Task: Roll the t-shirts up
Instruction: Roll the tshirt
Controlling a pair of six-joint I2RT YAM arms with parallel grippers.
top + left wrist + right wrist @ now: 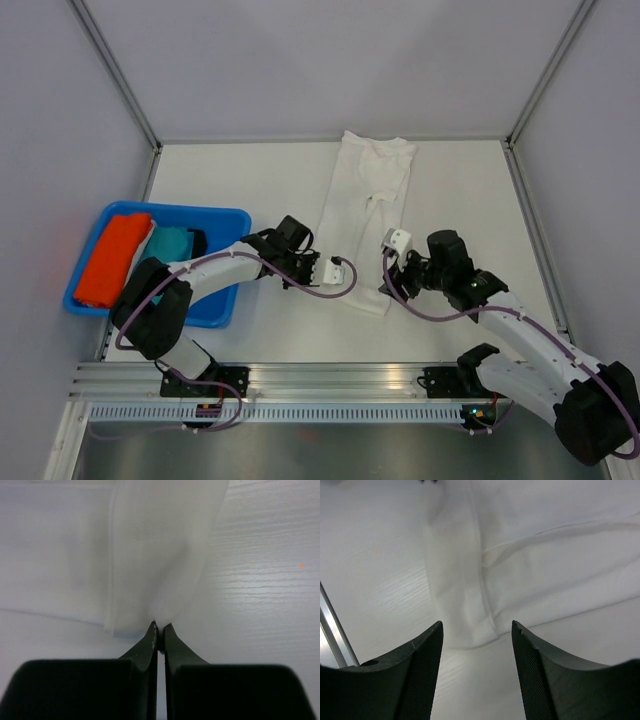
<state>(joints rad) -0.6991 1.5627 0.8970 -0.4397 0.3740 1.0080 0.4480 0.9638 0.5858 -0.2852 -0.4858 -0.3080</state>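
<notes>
White t-shirt (365,210) lies folded into a long strip, running from top centre down to mid-frame on the table (240,180). Left gripper (345,272) sits at the strip's lower-left corner. In the left wrist view it (159,632) is clamped tight, with the hem corner (150,555) pinched at the tips. Right gripper (388,275) is at the lower-right edge. Its jaws (477,625) are wide, with the shirt corner (545,565) just above the gap and nothing held. Orange t-shirt (112,258) and teal t-shirt (170,242) sit in the blue tray (225,215), centre left.
</notes>
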